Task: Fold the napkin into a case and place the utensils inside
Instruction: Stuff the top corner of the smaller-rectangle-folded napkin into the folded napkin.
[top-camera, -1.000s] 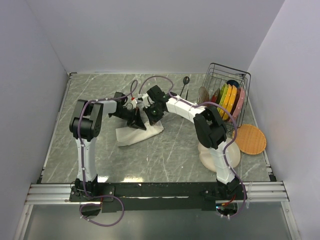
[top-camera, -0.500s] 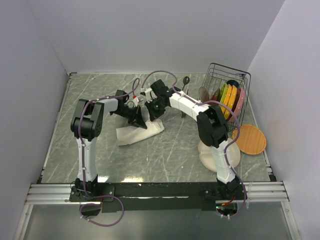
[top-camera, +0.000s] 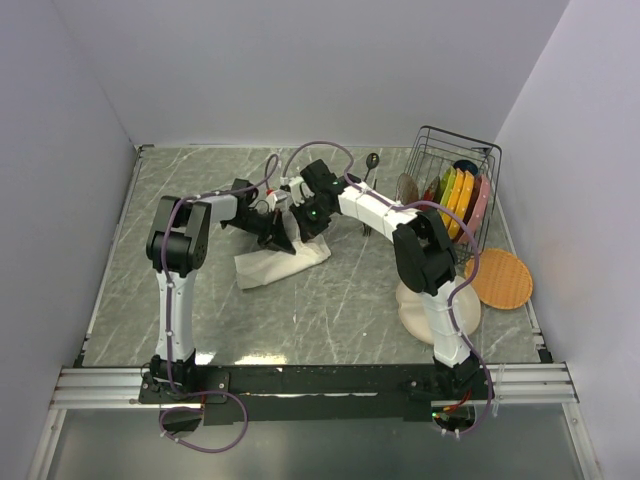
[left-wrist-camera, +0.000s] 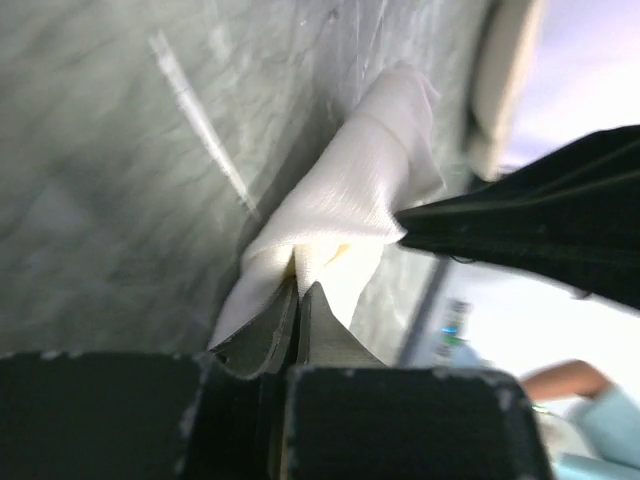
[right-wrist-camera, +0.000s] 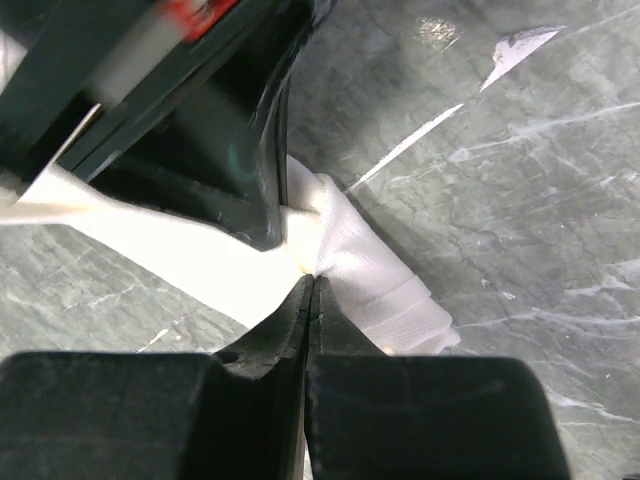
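Both arms are reaching in over the middle of the desk, and they meet right above the napkin, which lies rumpled and partly bunched on the grey marbled top, left of centre. The left pincer comes in from the left with its jaws squeezed narrow, and its wrist view shows a raised fold of white cloth caught between the tips. The right pincer comes in from the other side, just beside the left one. Its jaws are pressed together too, biting the same ridge of cloth, so the two black tips nearly touch over it. Between them the napkin is drawn up into a soft roll, and the rest trails down flat onto the desk towards the near left. Further back and to the right, the dark spoon lies on the desk, well apart from the cloth and near the wire rack with its row of bright plates on edge. A beige plate sits under the right arm, with an orange disc just beyond it.
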